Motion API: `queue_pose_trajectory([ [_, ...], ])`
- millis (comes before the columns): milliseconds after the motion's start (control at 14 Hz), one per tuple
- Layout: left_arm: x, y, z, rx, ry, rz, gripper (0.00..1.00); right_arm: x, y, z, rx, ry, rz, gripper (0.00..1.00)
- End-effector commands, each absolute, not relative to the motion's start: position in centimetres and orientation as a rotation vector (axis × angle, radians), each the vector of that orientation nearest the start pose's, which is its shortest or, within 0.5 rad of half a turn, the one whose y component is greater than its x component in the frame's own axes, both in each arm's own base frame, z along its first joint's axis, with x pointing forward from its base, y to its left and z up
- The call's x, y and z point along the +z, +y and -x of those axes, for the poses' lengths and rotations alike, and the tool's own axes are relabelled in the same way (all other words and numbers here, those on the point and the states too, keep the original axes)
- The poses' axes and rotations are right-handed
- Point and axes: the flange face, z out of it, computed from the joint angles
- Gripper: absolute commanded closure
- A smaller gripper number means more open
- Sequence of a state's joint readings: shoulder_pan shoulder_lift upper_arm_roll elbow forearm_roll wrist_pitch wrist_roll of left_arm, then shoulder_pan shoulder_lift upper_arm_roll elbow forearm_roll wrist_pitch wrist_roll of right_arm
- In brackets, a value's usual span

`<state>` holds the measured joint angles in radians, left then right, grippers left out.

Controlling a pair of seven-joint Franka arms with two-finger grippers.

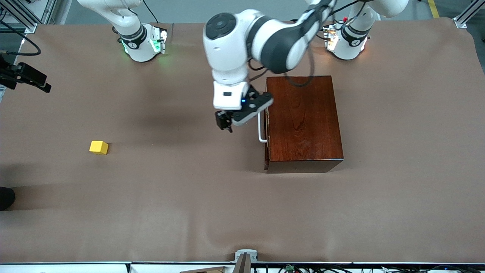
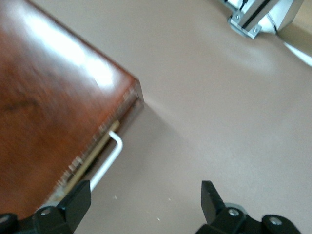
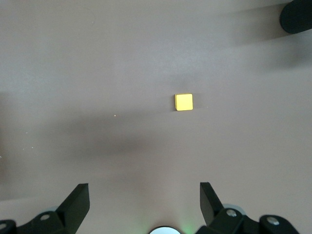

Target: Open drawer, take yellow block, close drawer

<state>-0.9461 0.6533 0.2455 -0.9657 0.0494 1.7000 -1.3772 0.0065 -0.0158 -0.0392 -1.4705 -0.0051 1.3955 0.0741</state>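
The dark reddish-brown wooden box [image 1: 303,121] stands toward the left arm's end of the table. Its drawer is shut, and the white bar handle [image 1: 260,131] faces the right arm's end. My left gripper [image 1: 226,126] hangs open and empty just in front of the handle, apart from it. In the left wrist view the handle [image 2: 109,161] and box [image 2: 44,112] lie beside the left gripper [image 2: 146,200]. The yellow block [image 1: 99,147] sits on the bare table toward the right arm's end. The right wrist view shows the block [image 3: 184,102] below my open, empty right gripper [image 3: 145,197], which waits high up.
My right gripper hangs high over the table edge at the right arm's end. A dark rounded object [image 1: 5,197] lies at that edge, nearer the front camera. A camera mount [image 1: 245,258] sits at the front edge.
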Motion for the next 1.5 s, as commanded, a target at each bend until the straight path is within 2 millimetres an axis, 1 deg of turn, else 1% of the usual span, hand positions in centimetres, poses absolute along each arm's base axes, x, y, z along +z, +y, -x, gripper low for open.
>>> queue_pose_trajectory([
  [0, 56.0, -45.3, -55.0, -0.315, -0.839, 2.988, 0.0, 66.8, -2.0, -52.6, 0.103, 0.162, 3.122, 0.0],
  [214, 60.1, -38.9, -57.0, -0.299, -0.779, 3.002, 0.0, 66.8, -2.0, -52.6, 0.106, 0.162, 3.122, 0.0],
  [286, 61.3, -36.8, -57.5, -0.296, -0.724, 3.013, 0.0, 66.8, -2.1, -52.5, 0.113, 0.162, 3.122, 0.0],
  [357, 62.6, -34.2, -58.3, -0.3, -0.653, 3.027, 0.0, 66.7, -2.1, -52.5, 0.118, 0.155, 3.122, 0.0],
  [500, 64.4, -29.8, -59.5, -0.296, -0.563, 3.042, 0.0, 66.7, -2.2, -52.5, 0.118, 0.152, 3.122, 0.0],
  [571, 65.2, -28.0, -59.9, -0.304, -0.533, 3.05, 0.0, 66.7, -2.2, -52.5, 0.118, 0.152, 3.122, 0.0],
  [643, 65.6, -26.9, -60.2, -0.307, -0.502, 3.057, 0.0, 66.7, -2.1, -52.5, 0.115, 0.15, 3.122, 0.0],
  [714, 65.7, -25.0, -60.9, -0.306, -0.502, 3.052, 0.0, 66.7, -2.0, -52.5, 0.118, 0.147, 3.122, 0.0],
  [786, 65.8, -24.1, -61.2, -0.299, -0.467, 3.054, 0.0, 66.7, -2.0, -52.5, 0.118, 0.147, 3.122, 0.0],
  [857, 65.8, -23.7, -61.1, -0.275, -0.427, 3.052, 0.0, 66.7, -2.1, -52.5, 0.118, 0.15, 3.122, 0.0],
  [929, 66.6, -21.7, -61.2, -0.274, -0.423, 3.051, 0.0, 66.7, -2.1, -52.5, 0.118, 0.15, 3.122, 0.0],
  [1000, 67.0, -20.0, -61.4, -0.268, -0.393, 3.058, 0.0, 66.7, -2.0, -52.5, 0.118, 0.147, 3.122, 0.0],
  [1071, 66.9, -17.7, -61.8, -0.234, -0.376, 3.074, 0.0, 66.7, -2.1, -52.5, 0.118, 0.15, 3.122, 0.0],
  [1214, 66.8, -13.8, -61.8, -0.163, -0.322, 3.126, 0.0, 66.7, -2.1, -52.5, 0.12, 0.147, 3.122, 0.0],
  [1429, 67.0, -9.0, -60.5, -0.119, -0.234, 3.163, 0.0, 66.7, -2.1, -52.5, 0.118, 0.143, 3.122, 0.0],
])
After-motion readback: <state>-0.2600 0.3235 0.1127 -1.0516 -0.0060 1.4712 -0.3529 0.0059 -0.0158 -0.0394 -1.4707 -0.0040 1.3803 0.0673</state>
